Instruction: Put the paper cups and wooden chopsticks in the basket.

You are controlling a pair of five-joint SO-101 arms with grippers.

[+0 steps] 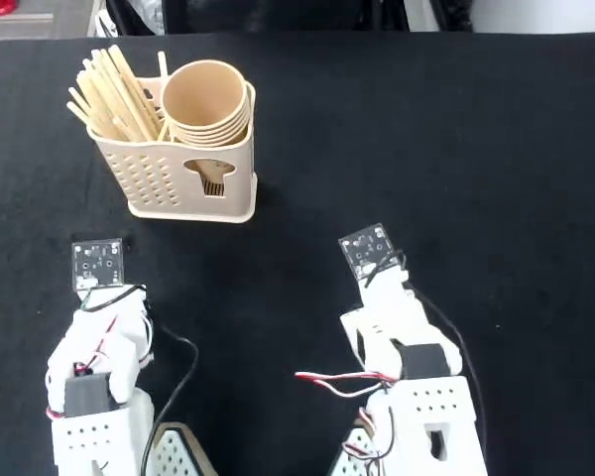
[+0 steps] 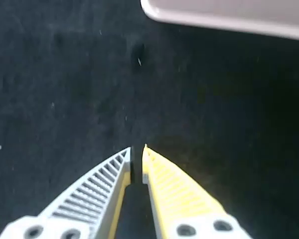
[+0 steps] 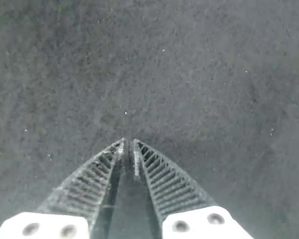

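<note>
A beige perforated basket stands at the back left of the black table. A stack of paper cups sits in its right half, and a bundle of wooden chopsticks leans in its left half. The left arm rests near the front left, a short way in front of the basket. Its gripper is shut with nothing in it, and the basket's lower edge lies beyond the tips. The right arm rests at the front centre-right, with its gripper shut and empty over bare cloth.
Black cloth covers the whole table. Cables trail by the arm bases at the front edge. A red object and dark shapes lie beyond the table's far edge.
</note>
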